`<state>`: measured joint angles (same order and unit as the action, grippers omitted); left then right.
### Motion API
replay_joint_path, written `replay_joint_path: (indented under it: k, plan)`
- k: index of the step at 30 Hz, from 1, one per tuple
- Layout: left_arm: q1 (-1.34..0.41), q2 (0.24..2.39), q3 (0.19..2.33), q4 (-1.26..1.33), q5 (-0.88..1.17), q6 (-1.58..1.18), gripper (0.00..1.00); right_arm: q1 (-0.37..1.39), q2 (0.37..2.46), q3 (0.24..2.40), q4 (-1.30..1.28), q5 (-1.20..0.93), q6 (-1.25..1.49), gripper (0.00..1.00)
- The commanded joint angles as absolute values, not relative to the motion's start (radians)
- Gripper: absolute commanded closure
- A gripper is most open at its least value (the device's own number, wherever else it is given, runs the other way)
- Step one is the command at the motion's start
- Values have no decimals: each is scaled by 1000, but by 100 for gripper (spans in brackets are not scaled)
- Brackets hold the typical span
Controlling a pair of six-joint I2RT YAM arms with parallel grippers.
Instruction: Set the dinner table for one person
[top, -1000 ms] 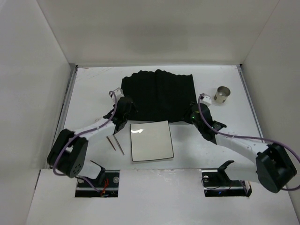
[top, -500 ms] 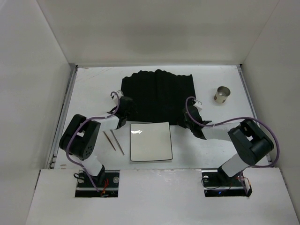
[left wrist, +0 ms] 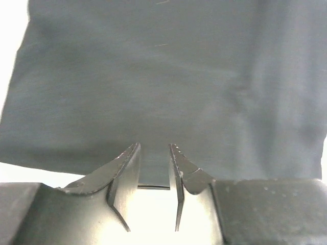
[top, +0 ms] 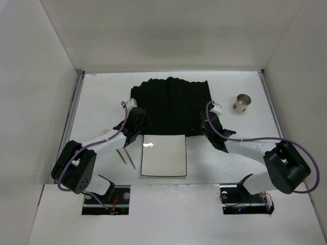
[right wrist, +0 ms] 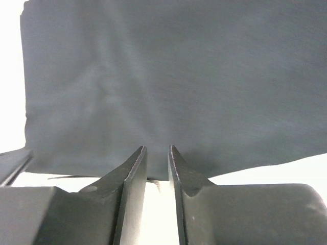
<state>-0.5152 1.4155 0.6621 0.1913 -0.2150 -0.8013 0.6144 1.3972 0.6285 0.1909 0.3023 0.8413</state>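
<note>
The black cloth mat (top: 170, 104) lies flat at the middle back of the white dinner table (top: 97, 102). A square white plate (top: 163, 155) sits just in front of the mat's near edge. My left gripper (top: 136, 121) is at the mat's near left corner and my right gripper (top: 207, 126) at its near right corner. In the left wrist view the gripper (left wrist: 154, 147) has its jaws a narrow gap apart over the mat's near edge (left wrist: 153, 186). In the right wrist view the gripper (right wrist: 157, 148) stands the same way over the mat (right wrist: 168, 76). Neither pinches the cloth.
Two thin chopsticks (top: 125, 155) lie on the table left of the plate, under the left arm. A small metal cup (top: 241, 103) stands at the right, beyond the mat. White walls close in the table at the left, right and back.
The mat's far edge is as wavy as a second ago. Both arms folded back and stretched again, with the grippers staying at the mat's near corners. The plate sits slightly nearer.
</note>
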Motion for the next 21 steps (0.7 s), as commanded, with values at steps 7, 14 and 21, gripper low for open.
replay_joint_path:
  k: [7,14,21]
  plan:
    - [-674,1632,939,132,-173,-776,73,647,1571,713,302,246,833,80]
    - [-694,1822,1002,138,-141,-790,76,645,1592,631,342,247,877,84]
    - [-708,1790,876,178,-152,-801,76,656,1545,539,360,268,931,84]
